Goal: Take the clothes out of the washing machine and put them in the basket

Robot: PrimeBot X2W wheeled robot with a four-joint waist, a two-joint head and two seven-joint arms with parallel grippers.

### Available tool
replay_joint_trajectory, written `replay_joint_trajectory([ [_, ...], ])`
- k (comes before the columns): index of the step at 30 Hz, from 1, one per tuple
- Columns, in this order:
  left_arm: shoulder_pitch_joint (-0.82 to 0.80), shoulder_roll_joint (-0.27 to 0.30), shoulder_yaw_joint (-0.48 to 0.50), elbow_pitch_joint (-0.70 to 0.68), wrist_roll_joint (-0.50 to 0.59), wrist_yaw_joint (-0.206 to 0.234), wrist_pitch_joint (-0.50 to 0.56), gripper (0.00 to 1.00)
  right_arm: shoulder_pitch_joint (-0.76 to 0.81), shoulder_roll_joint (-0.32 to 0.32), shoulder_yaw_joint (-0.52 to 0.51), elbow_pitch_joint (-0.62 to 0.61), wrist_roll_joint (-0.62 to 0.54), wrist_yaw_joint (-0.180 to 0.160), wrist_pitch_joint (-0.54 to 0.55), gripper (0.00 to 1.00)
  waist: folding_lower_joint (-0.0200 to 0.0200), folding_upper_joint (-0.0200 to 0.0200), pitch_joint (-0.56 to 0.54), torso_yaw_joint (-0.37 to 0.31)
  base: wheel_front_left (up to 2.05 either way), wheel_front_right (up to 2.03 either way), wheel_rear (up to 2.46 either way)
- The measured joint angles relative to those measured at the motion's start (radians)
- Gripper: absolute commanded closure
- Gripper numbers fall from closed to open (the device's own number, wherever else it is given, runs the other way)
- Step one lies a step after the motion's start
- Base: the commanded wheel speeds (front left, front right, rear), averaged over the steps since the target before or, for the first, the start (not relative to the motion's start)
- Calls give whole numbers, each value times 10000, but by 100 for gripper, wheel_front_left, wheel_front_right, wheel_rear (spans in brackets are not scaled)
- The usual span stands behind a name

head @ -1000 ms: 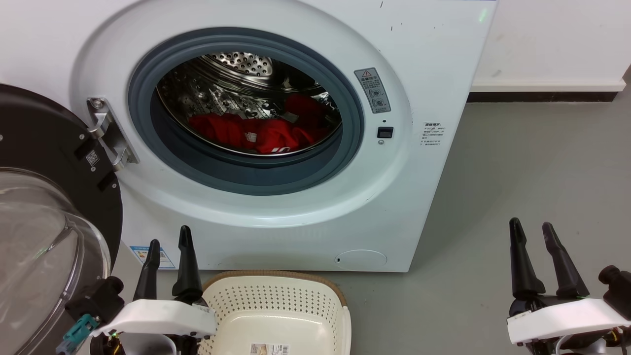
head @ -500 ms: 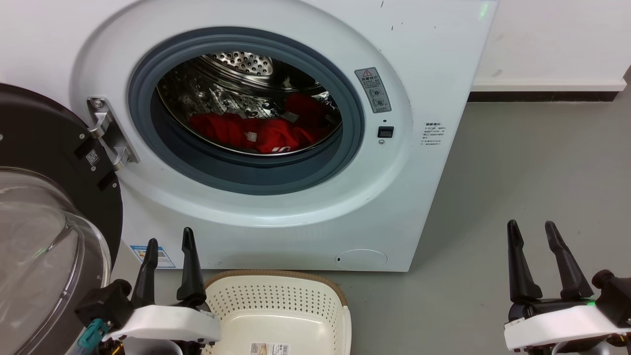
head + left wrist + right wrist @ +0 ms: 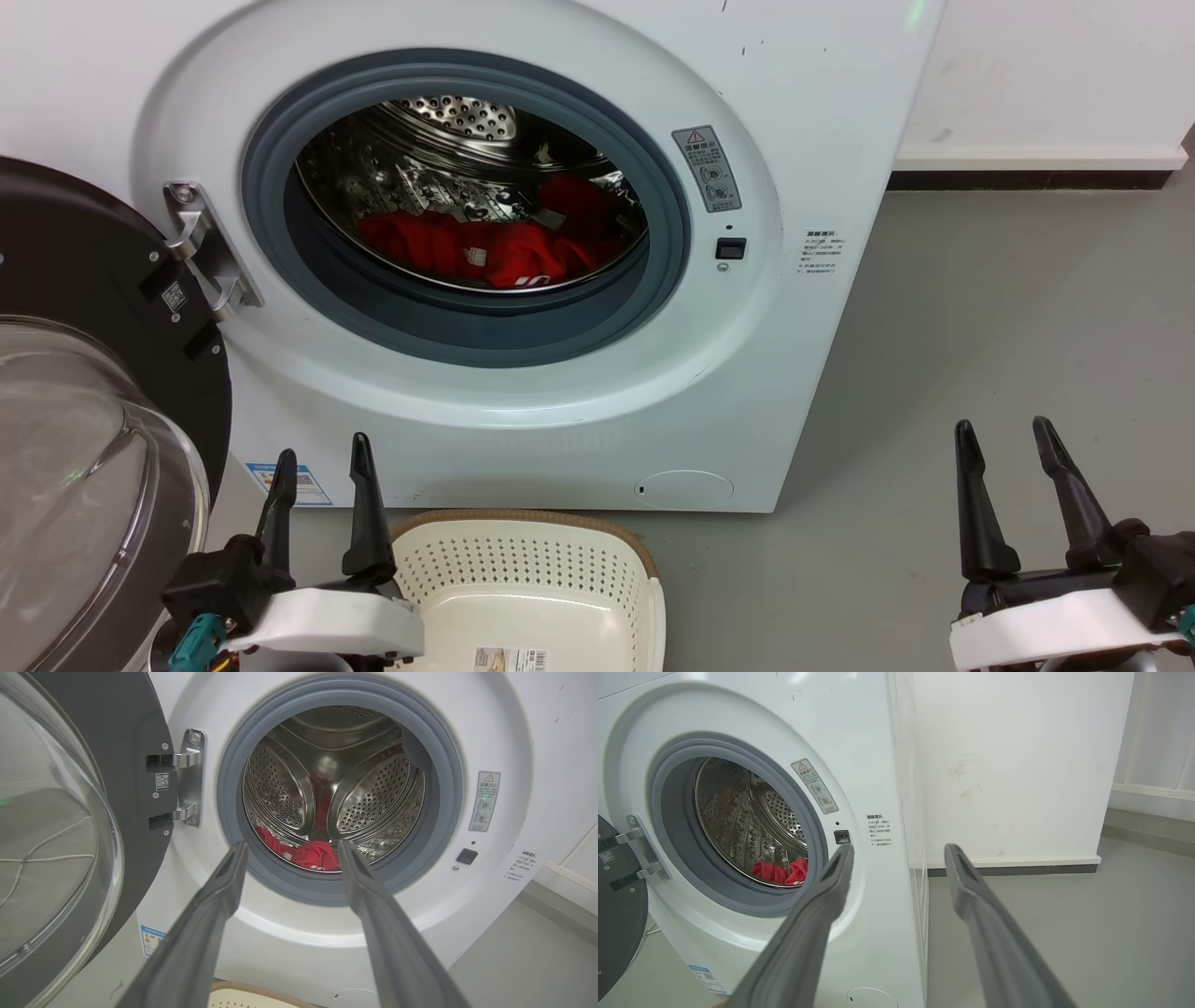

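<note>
A: What's in front of you?
B: Your washing machine, its door swung open on your left, with the basket on the floor right before it.
A: And the clothes?
B: The clothes lie low in the drum.
A: Your grippers?
B: Your left gripper is beside the basket and your right gripper is over bare floor. Both have their jaws spread wide, holding nothing.
</note>
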Motion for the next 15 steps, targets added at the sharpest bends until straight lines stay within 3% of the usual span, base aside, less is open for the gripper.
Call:
replay_joint_trajectory([
  [15, 100, 2, -77, 19, 1072, 161, -297, 0, 100, -2, 50, -140, -1185, 0, -280, 0, 0, 0, -25, -13, 0, 0, 0],
])
